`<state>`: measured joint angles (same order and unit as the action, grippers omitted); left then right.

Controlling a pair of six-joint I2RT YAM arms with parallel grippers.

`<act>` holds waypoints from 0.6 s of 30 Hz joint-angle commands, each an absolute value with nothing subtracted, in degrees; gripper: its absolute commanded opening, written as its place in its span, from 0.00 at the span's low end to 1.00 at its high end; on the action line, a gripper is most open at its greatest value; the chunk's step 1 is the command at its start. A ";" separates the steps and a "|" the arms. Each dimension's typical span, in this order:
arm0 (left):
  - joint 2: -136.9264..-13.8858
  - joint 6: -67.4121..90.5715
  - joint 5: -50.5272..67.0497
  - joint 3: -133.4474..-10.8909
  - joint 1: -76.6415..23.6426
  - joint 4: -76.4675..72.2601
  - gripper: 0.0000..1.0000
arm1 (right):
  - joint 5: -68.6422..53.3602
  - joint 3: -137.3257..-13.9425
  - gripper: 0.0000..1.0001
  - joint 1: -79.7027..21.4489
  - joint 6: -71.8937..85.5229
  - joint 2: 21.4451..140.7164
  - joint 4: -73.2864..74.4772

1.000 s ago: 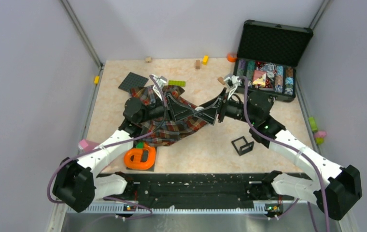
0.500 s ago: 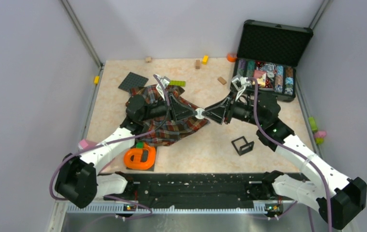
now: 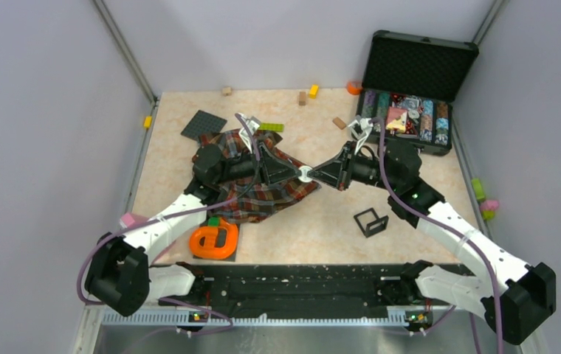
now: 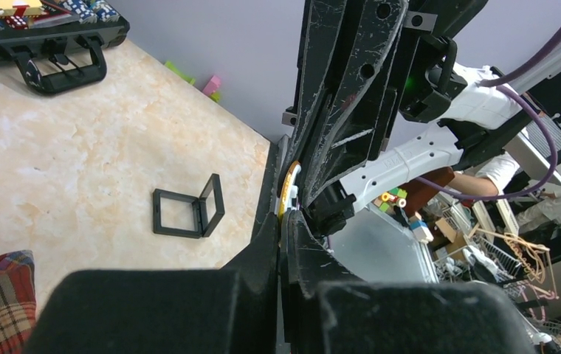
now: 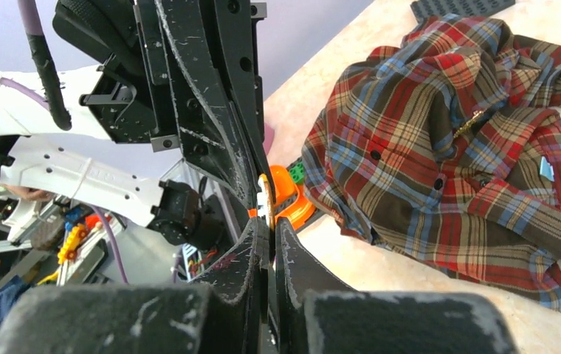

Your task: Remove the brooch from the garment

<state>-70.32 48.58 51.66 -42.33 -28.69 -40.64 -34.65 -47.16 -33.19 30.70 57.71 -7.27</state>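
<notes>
Where the left gripper point(image 3: 298, 174) overhangs the garment point(image 3: 261, 202), the brooch point(image 3: 304, 174) shows.

My top camera hangs above and behind the arm bases, looking down and forward across the whole table point(image 3: 314, 228). My left wrist camera sits very close behind its own jaws and faces the table's right edge, catching the black frame point(image 4: 189, 214) and the case point(image 4: 49, 44) at the far right corner. My right wrist camera, just as close, faces the opposite way, toward the left edge and over the garment point(image 5: 447, 147). All three views share the brooch point(image 3: 304, 174) where the two sets of jaws meet.
</notes>
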 commanded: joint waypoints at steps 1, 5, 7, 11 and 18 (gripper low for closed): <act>-70.85 49.12 51.88 -44.28 -28.50 -43.47 0.03 | -33.72 -48.41 0.00 -32.82 30.32 56.63 -6.88; -70.02 45.20 49.14 -43.62 -28.36 -39.99 0.38 | -20.01 -53.28 0.00 -32.78 27.42 55.80 9.28; -69.95 42.90 47.83 -43.43 -28.32 -37.12 0.46 | -8.13 -56.02 0.00 -32.78 27.09 55.29 22.69; -70.22 38.62 45.66 -42.97 -28.35 -32.91 0.48 | 17.80 -61.50 0.00 -32.78 36.82 54.58 46.40; -69.46 32.39 43.12 -41.56 -28.58 -27.43 0.48 | 37.17 -69.73 0.00 -32.78 59.02 61.02 81.31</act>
<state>-70.76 36.84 45.06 -42.30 -28.56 -28.67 19.75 -66.17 -33.12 44.18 57.84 55.96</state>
